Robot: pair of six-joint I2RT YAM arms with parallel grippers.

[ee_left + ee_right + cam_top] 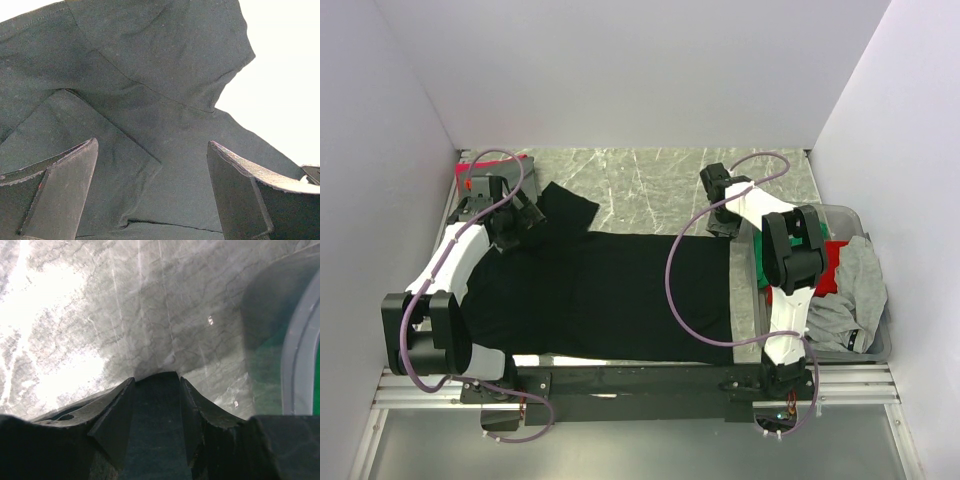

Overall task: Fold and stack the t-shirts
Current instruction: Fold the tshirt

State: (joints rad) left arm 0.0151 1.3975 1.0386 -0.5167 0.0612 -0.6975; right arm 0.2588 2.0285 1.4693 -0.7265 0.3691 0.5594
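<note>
Holding three crumpled t-shirts in the one bin [845, 209] at the table's right edge: a grey shirt [860, 295], a red shirt [832, 272], a sliver of green shirt [838, 247]. Lying flat across the table [640, 180], one black shirt [610, 290]. Showing another red cloth [505, 162] at the far left corner. Hovering wide apart over the black shirt's sleeve with the left gripper [151, 145], gripping nothing. Reaching for that shirt's far right corner with the right gripper [156, 382].

left tool [151, 150] spread wide and pointing down, right tool [156, 382] part open at black t-shirt [156, 435] edge
</note>
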